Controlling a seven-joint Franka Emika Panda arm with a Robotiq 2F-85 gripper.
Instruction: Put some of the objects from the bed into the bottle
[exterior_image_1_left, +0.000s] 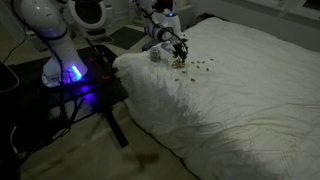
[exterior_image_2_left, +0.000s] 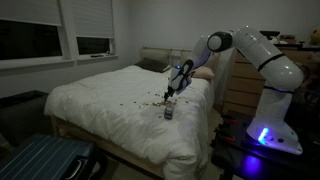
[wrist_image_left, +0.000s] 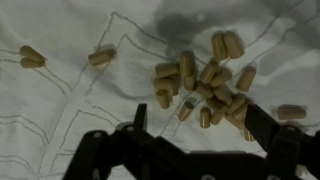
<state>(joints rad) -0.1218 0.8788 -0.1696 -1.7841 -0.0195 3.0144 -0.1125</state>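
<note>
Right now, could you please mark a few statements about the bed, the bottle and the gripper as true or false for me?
1. The gripper is open and holds nothing. True.
2. The objects lie on the bed. True.
3. The bottle is on the floor. False: it sits on the bed, close to the gripper.
4. In the wrist view all the objects form one heap. False: most cluster together, but a few lie apart to the left.
</note>
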